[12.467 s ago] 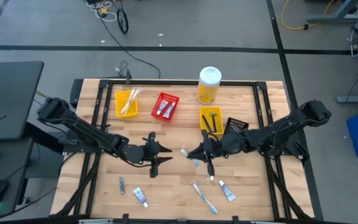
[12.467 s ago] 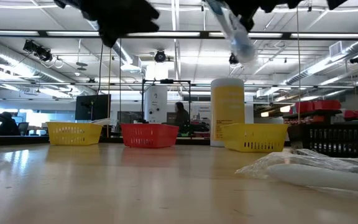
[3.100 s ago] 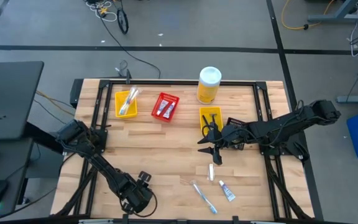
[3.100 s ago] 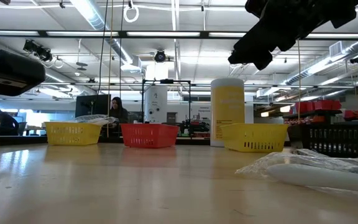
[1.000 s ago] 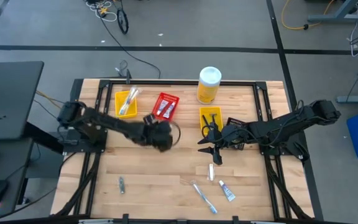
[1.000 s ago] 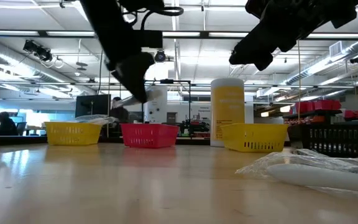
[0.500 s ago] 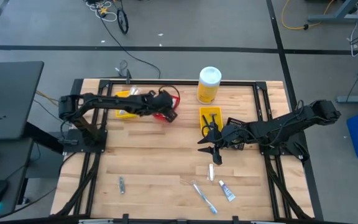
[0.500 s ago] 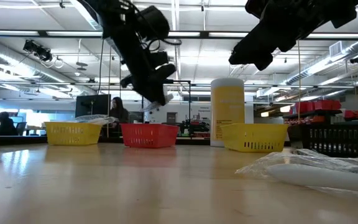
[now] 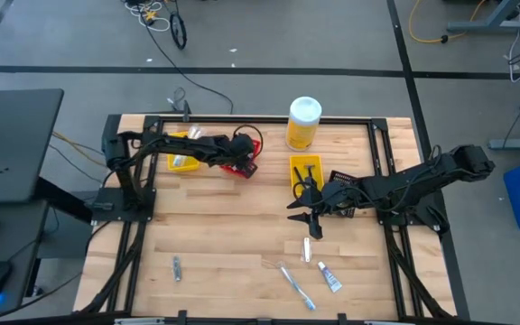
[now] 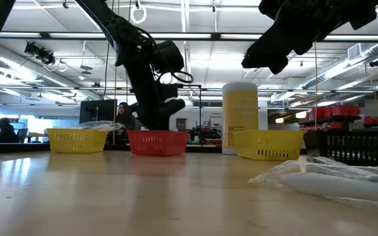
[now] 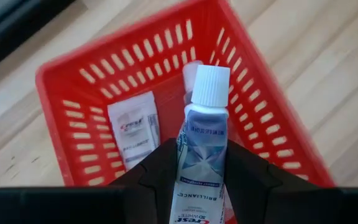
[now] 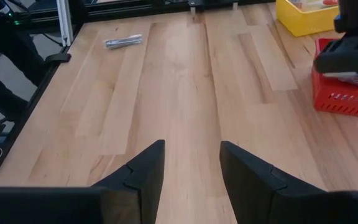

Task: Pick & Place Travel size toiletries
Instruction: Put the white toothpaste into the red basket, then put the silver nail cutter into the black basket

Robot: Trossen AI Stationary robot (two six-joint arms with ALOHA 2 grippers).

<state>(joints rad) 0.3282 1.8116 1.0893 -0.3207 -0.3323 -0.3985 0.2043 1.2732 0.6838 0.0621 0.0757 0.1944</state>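
The pale wooden bench carries everything, framed by black rails. The left arm reaches across its far side, and the left pincer hangs directly above the red slotted plastic bin; in the low view the pincer sits just over that bin's rim. Its fingers are closed on a white mini toothpaste tube with a blue mark and white screw cap, cap pointing away from the wrist, over the bin's inside. Below the held tube, on the bin's floor, lie a small white flat packet and a second white item mostly hidden behind the cap.

The right arm waits toward the bench's right side, and the right pincer has its fingers parted with nothing between them, above bare wood. Just behind it stand a yellow slotted bin and a black slotted bin. Farther back stands the big yellow bottle with a white cap. Beside the left pincer, toward the left arm's base, sits another yellow slotted bin.

In front of the right pincer, on the near part of the bench, lie a small white item, another white mini toothpaste tube and a slim pale toothbrush. Well apart from both pincers, at the near left, lies a small silvery razor.
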